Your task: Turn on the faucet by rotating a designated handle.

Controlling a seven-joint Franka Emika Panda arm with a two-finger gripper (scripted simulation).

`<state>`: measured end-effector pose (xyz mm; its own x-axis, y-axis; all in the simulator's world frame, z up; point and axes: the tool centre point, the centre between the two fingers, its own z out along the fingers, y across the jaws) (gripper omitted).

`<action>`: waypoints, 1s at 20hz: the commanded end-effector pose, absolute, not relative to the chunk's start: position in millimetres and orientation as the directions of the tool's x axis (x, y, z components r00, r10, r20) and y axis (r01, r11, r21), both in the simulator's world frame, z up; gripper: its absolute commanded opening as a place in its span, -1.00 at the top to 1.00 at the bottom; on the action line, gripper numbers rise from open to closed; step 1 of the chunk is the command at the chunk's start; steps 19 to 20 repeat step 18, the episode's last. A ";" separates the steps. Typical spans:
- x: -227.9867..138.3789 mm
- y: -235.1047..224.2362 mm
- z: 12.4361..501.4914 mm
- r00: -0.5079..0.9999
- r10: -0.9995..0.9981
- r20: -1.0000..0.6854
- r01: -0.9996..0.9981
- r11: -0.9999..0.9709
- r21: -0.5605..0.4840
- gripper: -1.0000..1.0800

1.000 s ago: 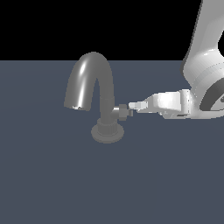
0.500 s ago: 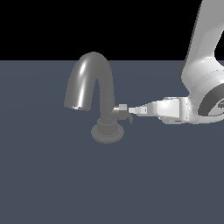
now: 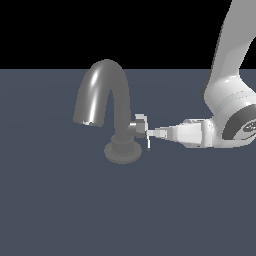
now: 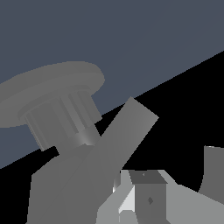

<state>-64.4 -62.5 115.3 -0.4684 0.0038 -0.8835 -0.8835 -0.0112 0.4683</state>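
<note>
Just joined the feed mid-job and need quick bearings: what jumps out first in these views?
The glossy grey faucet stands out first, its tall arched spout rising from a ribbed round base on the dark floor. Next comes the white arm reaching in from the exterior view's right, its gripper right at the small side handle. In the wrist view the ribbed base fills much of the frame.
</note>
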 end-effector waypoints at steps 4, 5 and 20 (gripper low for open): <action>-57.5 -62.1 88.4 -0.489 0.001 -0.872 -0.872 -0.001 0.489 1.00; -56.5 -62.1 84.3 -0.492 0.001 -0.871 -0.871 -0.001 0.492 1.00; -45.8 -62.0 37.3 -0.529 0.003 -0.849 -0.849 0.005 0.529 1.00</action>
